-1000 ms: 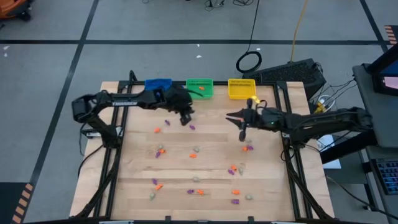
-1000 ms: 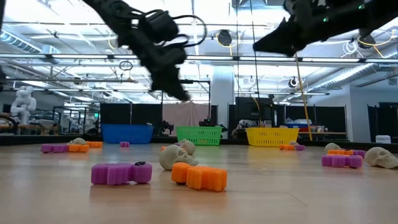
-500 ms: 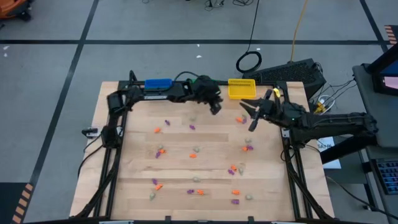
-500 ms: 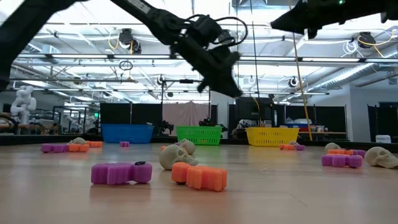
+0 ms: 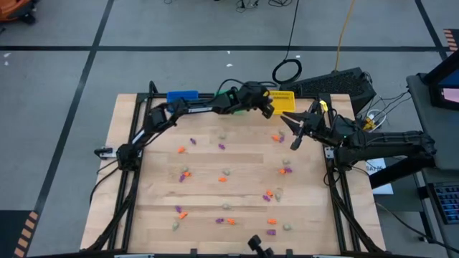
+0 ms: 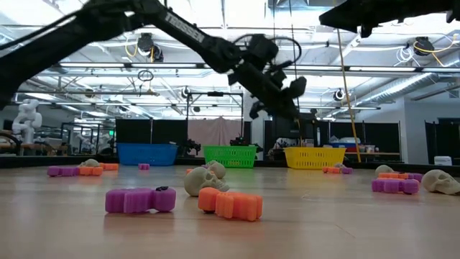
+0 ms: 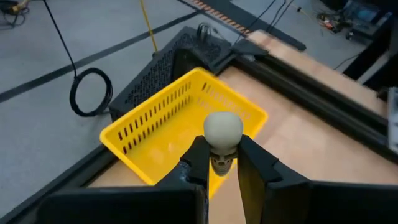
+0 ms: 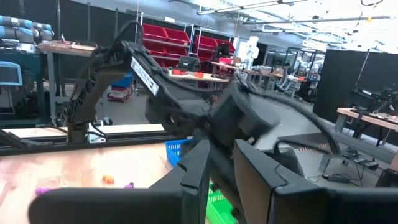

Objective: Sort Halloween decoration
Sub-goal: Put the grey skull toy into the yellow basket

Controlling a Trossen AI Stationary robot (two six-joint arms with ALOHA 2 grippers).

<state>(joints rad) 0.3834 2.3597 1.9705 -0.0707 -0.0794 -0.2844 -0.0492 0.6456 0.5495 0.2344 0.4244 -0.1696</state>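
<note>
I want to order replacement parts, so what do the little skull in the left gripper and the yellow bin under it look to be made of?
The skull looks like moulded plastic or resin: pale beige-grey, matte, smooth dome, dark eye sockets. The yellow bin looks like thin rigid plastic with a slight sheen: one even colour, walls cut by rows of slots. The left gripper holds the skull above it.

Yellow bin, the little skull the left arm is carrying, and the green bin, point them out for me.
yellow bin (image 7: 134, 132), left wrist view, on its slatted side wall.
skull (image 7: 222, 129), left wrist view, on its rounded crown above the left tool's fingers.
green bin (image 6: 230, 155), low view, on its front wall.
</note>
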